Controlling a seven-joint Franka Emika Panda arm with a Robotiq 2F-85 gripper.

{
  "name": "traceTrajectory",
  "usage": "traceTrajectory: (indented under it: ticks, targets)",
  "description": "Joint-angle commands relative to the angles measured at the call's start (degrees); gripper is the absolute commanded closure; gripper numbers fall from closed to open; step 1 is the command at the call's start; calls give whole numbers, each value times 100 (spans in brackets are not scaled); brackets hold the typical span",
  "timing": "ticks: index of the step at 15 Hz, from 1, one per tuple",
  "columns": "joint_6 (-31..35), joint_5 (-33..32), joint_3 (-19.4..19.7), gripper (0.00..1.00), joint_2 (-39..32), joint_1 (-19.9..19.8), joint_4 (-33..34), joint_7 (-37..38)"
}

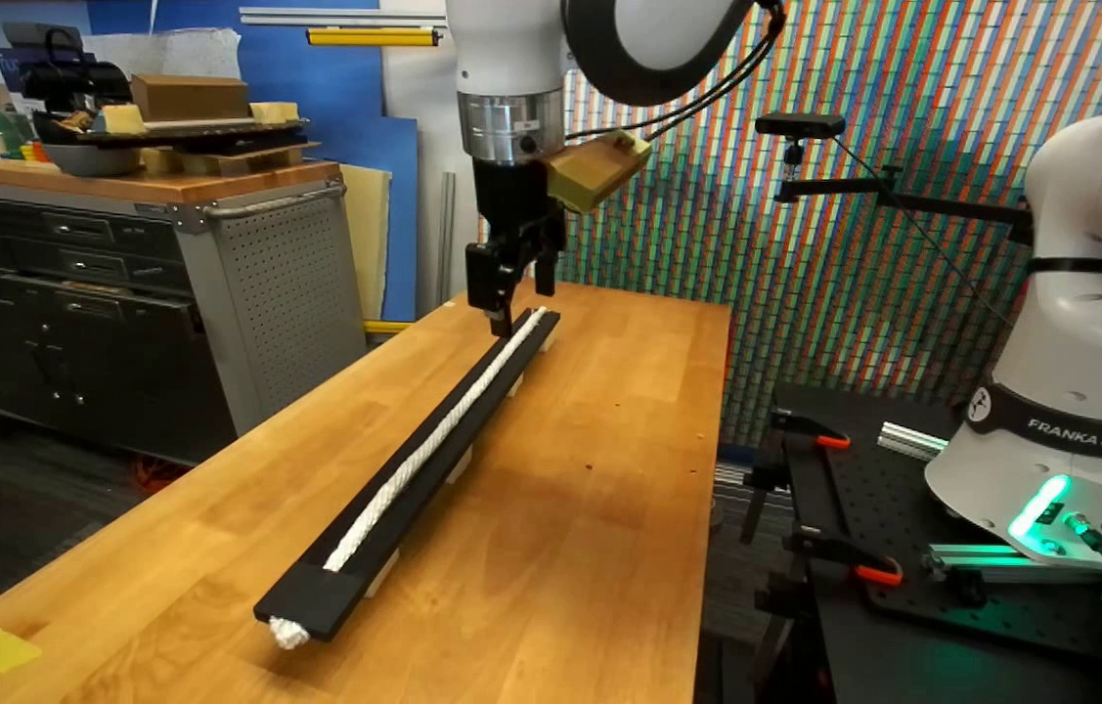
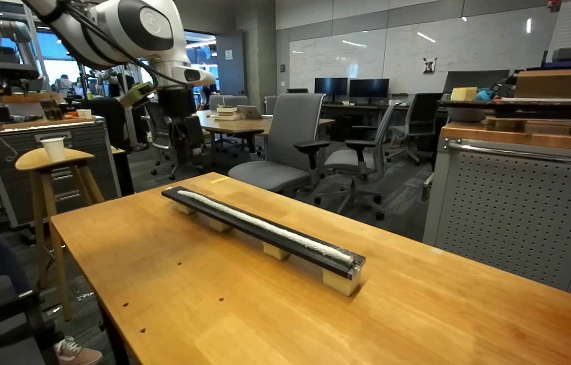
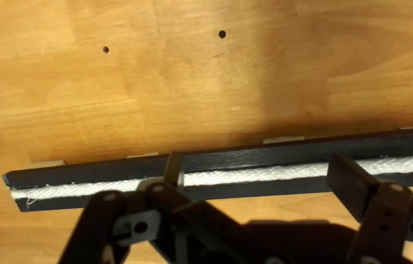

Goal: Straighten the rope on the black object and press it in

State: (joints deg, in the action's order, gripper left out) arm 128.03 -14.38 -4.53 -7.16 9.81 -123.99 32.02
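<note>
One white rope (image 3: 250, 175): we find it lying nearly straight along the black bar (image 3: 235, 158), lengthwise between the long edges of the tabletop (image 1: 599, 548). One gripper (image 3: 255, 168): raised clear, jaws spread, holding nothing. We judge straightening mostly done, pressing apparently left, seating depth unclear.

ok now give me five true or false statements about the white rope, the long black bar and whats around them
1. The white rope runs lengthwise along the long, narrow black bar. True.
2. The black two-fingered gripper is shut on the rope. False: the gripper's jaws stand wide open.
3. The bar lies directly on the brown wooden table. False: small pale rectangular blocks hold it off the table.
4. In an exterior view, a white rope tuft pokes out at the bar's near end. True.
5. The tapered white cup stands beside the bar. False: the cup stands on a light wooden stool.
</note>
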Motion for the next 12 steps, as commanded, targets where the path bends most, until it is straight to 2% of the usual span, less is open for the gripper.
traceTrajectory:
  ticks: [1,5,12]
  targets:
    - [-356,250,-32,0,-756,4,1024,-254]
    - [-285,478,-12,0,-1232,131,1655,-206]
    - [-523,915,-261,0,-1789,383,2341,-1044]
